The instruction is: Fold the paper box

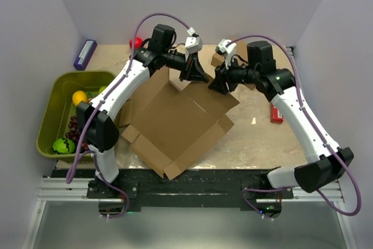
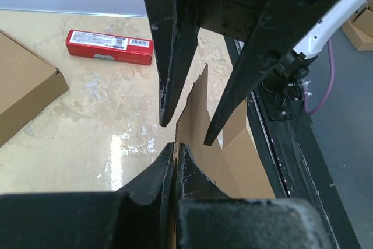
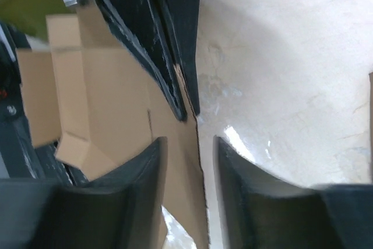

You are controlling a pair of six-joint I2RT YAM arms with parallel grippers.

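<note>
The paper box [image 1: 175, 122] lies on the table as a large creased brown cardboard sheet with flaps spread, its far corner lifted. My left gripper [image 1: 194, 76] is at that far edge and is shut on the thin cardboard edge [image 2: 198, 115], as the left wrist view [image 2: 176, 151] shows. Just to its right, my right gripper [image 1: 218, 84] stands open. In the right wrist view its fingers [image 3: 189, 141] straddle the same edge of the sheet [image 3: 116, 97] without pinching it. The two grippers face each other, almost touching.
A green bin [image 1: 64, 83] with fruit sits at the left. A red packet [image 1: 277, 113] lies to the right of the sheet. A second formed brown carton [image 1: 240, 49] stands behind the right gripper. At the back left lie a purple item [image 1: 85, 54] and a red ball [image 1: 136, 42].
</note>
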